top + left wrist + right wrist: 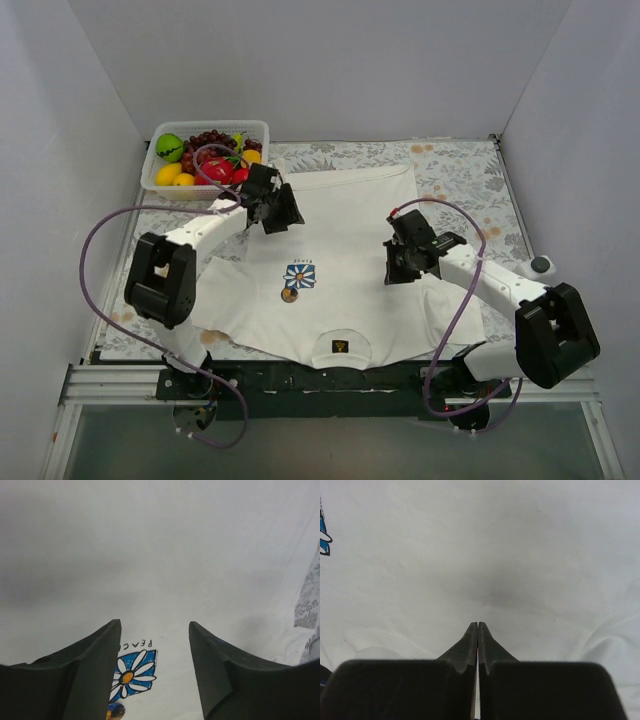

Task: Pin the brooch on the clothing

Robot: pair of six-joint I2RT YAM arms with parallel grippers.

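- White short-sleeved T-shirt (350, 240) is spread flat on a grey floral-patterned tablecloth (460, 170), collar toward the near edge. A small dark neck label (340, 347) is seen at the collar.
- Tiny round dark brownish-gold brooch (289, 294) is found on the chest of the shirt, left of centre, at the near edge of the blue-and-white daisy print (300, 275). In the left wrist view the brooch (115, 711) is partly cut by the frame edge, just below the print (134, 675). Whether it is pinned or only lying there cannot be told.
- Right gripper (398, 266) is held over bare shirt fabric on the right side, well apart from the brooch. Its fingers (485, 642) are pressed together; nothing is seen held.
- Left gripper (280, 218) is held over the shirt beyond the print, toward the far left. Its fingers (100, 650) are parted to a moderate gap with nothing between them but fabric.
- A clear plastic basket of coloured toy fruit (205, 155) is set at the far left corner.
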